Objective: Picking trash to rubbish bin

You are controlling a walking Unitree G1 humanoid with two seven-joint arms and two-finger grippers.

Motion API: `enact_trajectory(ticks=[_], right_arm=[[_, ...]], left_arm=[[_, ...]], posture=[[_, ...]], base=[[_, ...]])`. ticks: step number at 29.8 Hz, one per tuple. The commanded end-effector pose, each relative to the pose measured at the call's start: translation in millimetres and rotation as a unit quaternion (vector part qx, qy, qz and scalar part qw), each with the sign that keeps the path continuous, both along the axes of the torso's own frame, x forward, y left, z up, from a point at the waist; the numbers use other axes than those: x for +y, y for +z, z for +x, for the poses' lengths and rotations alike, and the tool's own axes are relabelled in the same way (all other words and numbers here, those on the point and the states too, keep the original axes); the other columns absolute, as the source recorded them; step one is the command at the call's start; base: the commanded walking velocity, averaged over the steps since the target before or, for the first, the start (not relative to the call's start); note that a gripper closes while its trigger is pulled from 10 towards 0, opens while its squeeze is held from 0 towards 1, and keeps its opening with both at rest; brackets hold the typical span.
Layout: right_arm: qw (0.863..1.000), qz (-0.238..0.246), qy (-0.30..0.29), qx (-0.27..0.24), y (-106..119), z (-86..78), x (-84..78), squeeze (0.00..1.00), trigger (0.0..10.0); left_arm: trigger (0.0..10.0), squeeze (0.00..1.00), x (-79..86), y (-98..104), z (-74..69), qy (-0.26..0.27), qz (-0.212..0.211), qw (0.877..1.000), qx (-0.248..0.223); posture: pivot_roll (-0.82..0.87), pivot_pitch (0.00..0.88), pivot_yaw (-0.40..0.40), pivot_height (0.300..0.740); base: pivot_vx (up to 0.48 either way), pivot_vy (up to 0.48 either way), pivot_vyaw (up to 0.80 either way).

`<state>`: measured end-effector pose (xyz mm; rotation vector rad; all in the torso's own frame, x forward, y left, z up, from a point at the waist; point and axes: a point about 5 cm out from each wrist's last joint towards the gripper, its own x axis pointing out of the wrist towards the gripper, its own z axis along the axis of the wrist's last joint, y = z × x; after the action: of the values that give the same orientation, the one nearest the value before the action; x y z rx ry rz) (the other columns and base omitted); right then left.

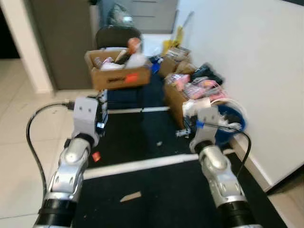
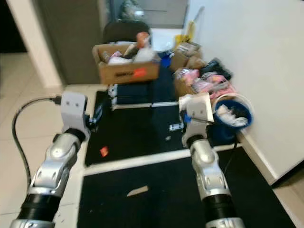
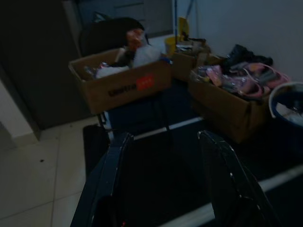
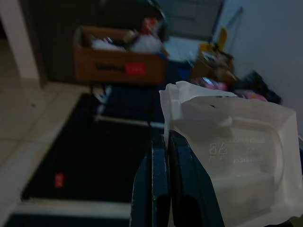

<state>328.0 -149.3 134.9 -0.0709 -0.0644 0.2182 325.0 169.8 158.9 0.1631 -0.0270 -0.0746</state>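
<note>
My right gripper point(image 4: 163, 142) is shut on the edge of a white moulded plastic packaging tray point(image 4: 236, 146), held up in front of me point(image 2: 195, 107). Just to its right, against the wall, stands a blue rubbish bin point(image 2: 244, 124) with a white handle and trash inside. My left gripper point(image 3: 163, 137) is raised over the left edge of the black mat, open, with nothing between its fingers. On the floor lie a red scrap point(image 2: 104, 151), a brown cardboard scrap point(image 2: 137, 191) and a small piece of litter point(image 2: 175, 127).
A cardboard box point(image 1: 118, 76) full of items rests on a black chair ahead. More open boxes point(image 1: 176, 97) with pink things stand along the white wall point(image 1: 256, 61) on the right. Black mats point(image 1: 137, 137) cover the floor, with pale tiles to the left.
</note>
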Motion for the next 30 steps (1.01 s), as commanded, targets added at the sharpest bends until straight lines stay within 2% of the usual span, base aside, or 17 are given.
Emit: enact_trajectory(ticks=[1, 4, 5, 6, 8, 11, 19, 24, 30], right_arm=[[0.999, 0.014, 0.015, 0.030, -13.8, -3.7, 5.5, 0.00, 10.0], [0.999, 0.022, 0.014, 0.032, -14.8, -3.9, 5.6, 0.00, 10.0], [0.999, 0.027, 0.012, 0.043, -19.6, -4.2, 4.8, 0.00, 10.0], [0.998, 0.027, 0.010, 0.055, -25.7, -5.1, 3.4, 0.00, 10.0], [0.998, 0.027, 0.010, 0.055, -25.7, -5.1, 3.4, 0.00, 10.0], [0.997, 0.015, 0.007, 0.078, -38.0, -8.0, -0.3, 0.00, 10.0], [0.996, 0.016, 0.004, 0.086, -42.4, -9.0, -3.5, 0.00, 10.0], [0.996, 0.017, 0.009, 0.089, -45.3, -8.6, 3.4, 0.00, 10.0], [0.996, 0.020, 0.006, 0.087, -45.2, -6.4, 3.2, 0.00, 10.0]], left_arm=[[10.0, 0.00, 9.0, -17.5, -3.6, 0.016, -0.005, 0.999, 0.038], [10.0, 0.00, 10.7, -20.7, -4.2, 0.020, -0.008, 0.999, 0.045], [10.0, 0.00, 14.8, -30.7, -5.0, 0.033, -0.015, 0.997, 0.070], [10.0, 0.00, 18.7, -39.9, -6.7, 0.044, -0.004, 0.995, 0.089], [10.0, 0.00, 18.7, -39.9, -6.7, 0.044, -0.004, 0.995, 0.089], [10.0, 0.00, 20.8, -49.3, -11.3, 0.045, 0.011, 0.993, 0.110], [10.0, 0.00, 18.2, -44.0, -11.1, 0.044, 0.000, 0.994, 0.102], [10.0, 0.00, 15.6, -42.5, -7.6, 0.038, -0.001, 0.994, 0.102], [10.0, 0.00, 12.7, -41.4, -5.9, 0.030, 0.005, 0.994, 0.103]], posture=[[-0.03, 0.053, -0.050, 0.740], [-0.03, 0.053, -0.050, 0.740], [-0.03, 0.053, -0.048, 0.740], [-0.03, 0.054, -0.050, 0.740], [-0.03, 0.054, -0.050, 0.740], [-0.03, 0.065, -0.049, 0.740], [-0.03, 0.067, -0.057, 0.740], [-0.03, 0.072, -0.055, 0.740], [-0.03, 0.073, -0.050, 0.740]], base=[[0.000, 0.000, 0.00], [0.000, 0.000, 0.00], [0.000, 0.000, 0.00], [0.000, 0.000, 0.00], [0.000, 0.000, 0.00], [0.000, 0.000, 0.00], [0.000, 0.000, 0.00], [0.277, 0.000, 0.00], [0.298, 0.000, 0.00]])
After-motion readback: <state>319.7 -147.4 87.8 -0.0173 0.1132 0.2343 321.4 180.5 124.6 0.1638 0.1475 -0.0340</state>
